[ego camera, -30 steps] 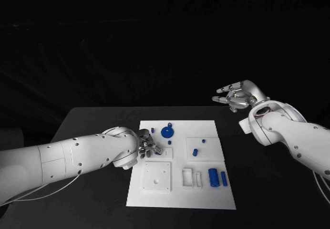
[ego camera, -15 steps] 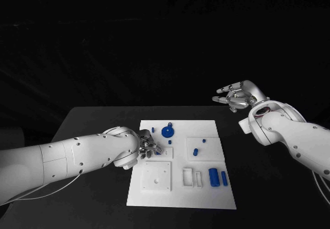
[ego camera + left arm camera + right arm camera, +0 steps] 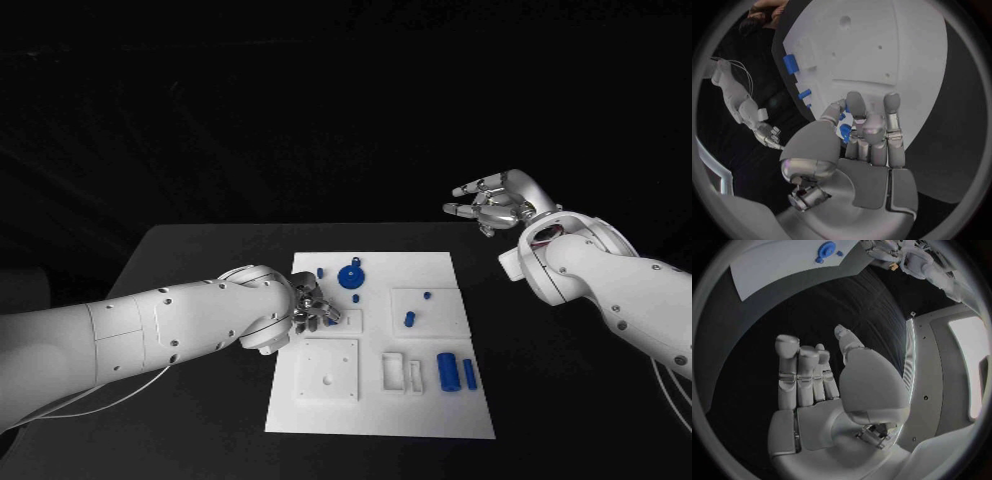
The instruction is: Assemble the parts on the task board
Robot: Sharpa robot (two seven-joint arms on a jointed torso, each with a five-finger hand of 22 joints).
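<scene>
Parts lie on the board [image 3: 433, 420] mid-table. I see my left hand [image 3: 312, 305] low over its left edge; the wrist view shows its fingers [image 3: 873, 125] curled, pinching a blue part [image 3: 844, 132] against the thumb. My right hand [image 3: 495, 200] hangs raised beyond the table's right corner, fingers apart, holding nothing.

Blue part [image 3: 844, 131] in left robot hand [image 3: 864, 145]

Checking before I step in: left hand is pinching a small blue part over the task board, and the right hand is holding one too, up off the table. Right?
Not quite. The right hand holds nothing; the right wrist view shows its fingers apart and bare. The left hand does pinch a small blue part over the task board.
</scene>
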